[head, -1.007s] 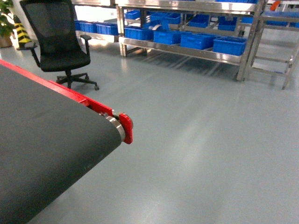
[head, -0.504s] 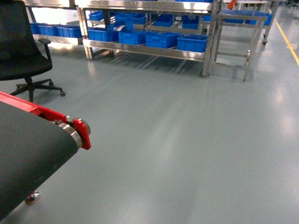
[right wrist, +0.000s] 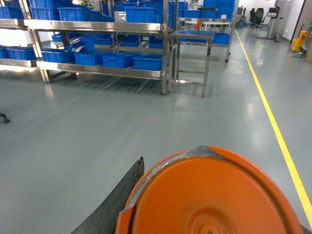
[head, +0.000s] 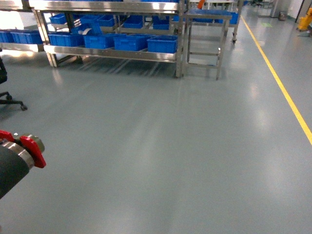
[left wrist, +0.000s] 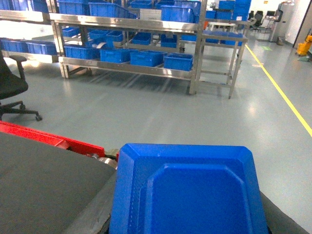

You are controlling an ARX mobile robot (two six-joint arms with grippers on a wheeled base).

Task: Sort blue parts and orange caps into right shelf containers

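A flat blue part [left wrist: 187, 185] with chamfered corners fills the bottom of the left wrist view. My left gripper [left wrist: 190, 225] is shut on it, and a dark finger [left wrist: 100, 209] shows at its side. A round orange cap [right wrist: 209, 195] fills the bottom of the right wrist view, with my right gripper [right wrist: 209, 225] shut on it and one dark finger [right wrist: 114, 204] at its left. Blue crates [head: 162, 44] sit on the low steel shelf [head: 112, 54] far across the floor; the same crates [left wrist: 178, 61] [right wrist: 147, 62] show in both wrist views. Neither gripper shows in the head view.
The conveyor's black belt end with its red bracket [head: 30, 150] juts in at the lower left. An office chair's base [head: 10, 101] stands at the left edge. A small steel stand [head: 204, 36] is beside the shelf. A yellow line [head: 287, 100] runs along the grey floor.
The head view has swung to the right: the conveyor and chair have slid off to the left, the shelf has shifted left, and the yellow floor line has come into view.
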